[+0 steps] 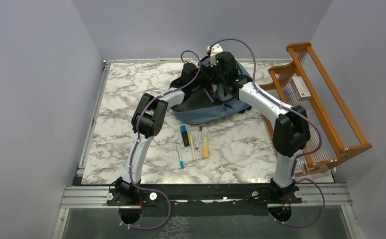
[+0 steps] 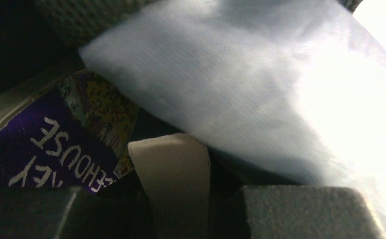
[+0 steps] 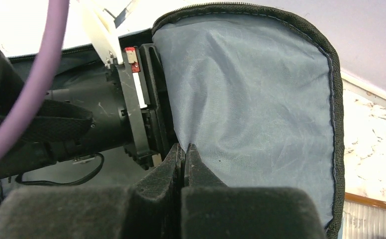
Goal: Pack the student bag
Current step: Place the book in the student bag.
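The student bag [image 1: 201, 107] is lying open at upper centre of the overhead view, a purple book [image 2: 47, 149] already inside. The right gripper [image 3: 183, 159] is pinching its lining flap upright, the left gripper [image 2: 177, 199] is clasping a pale flat item [image 2: 168, 169] inside, and several pens [image 1: 205, 147] are lying unpacked mid-frame.

I see a marbled tabletop [image 1: 126, 99]; on its near half lies a loose cluster of pens: a black highlighter [image 1: 184, 135] with a blue-green cap, a dark red marker [image 1: 199, 137] near it, an orange-and-yellow marker [image 1: 205, 147], a thin yellow pen [image 1: 192, 149] and a blue pen [image 1: 180, 156]; at the right stands an orange wooden rack [image 1: 330, 89], a small white box [image 1: 301, 88] resting in it; my left wrist view shows a purple book cover [image 2: 42, 149], white lettering ending in HOUSE.
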Controlling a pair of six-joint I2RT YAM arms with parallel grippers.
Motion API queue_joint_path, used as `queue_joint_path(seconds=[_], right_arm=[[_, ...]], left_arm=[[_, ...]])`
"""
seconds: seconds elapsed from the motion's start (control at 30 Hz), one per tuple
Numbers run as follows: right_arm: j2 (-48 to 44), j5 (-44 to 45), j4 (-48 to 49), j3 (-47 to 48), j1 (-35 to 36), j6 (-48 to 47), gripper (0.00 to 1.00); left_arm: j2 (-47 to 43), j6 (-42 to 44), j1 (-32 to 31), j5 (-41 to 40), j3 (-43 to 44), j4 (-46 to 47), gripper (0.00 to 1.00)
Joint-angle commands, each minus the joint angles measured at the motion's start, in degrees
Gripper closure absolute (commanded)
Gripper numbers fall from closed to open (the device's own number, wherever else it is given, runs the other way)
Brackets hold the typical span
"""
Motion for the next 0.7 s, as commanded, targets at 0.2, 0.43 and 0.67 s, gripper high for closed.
queue_joint_path(seconds=[0.2,0.43,0.67], right_arm=[[-4.3,-1.7,4.1,-1.5,0.5,0.6,0.99],[-4.3,-1.4,4.2,-2.2,0.5,0.7,0.99],[-4.4,-1.0,4.2,-2.8,0.5,0.6,0.99]], left_arm=[[4.4,0.7,-1.0,-3.3,6.1,7.8,1.0],[4.9,2.3,-1.0,-3.4,6.1,7.7,0.84],[3.8,4.0,-1.0,-3.3,4.5,7.7,0.6]])
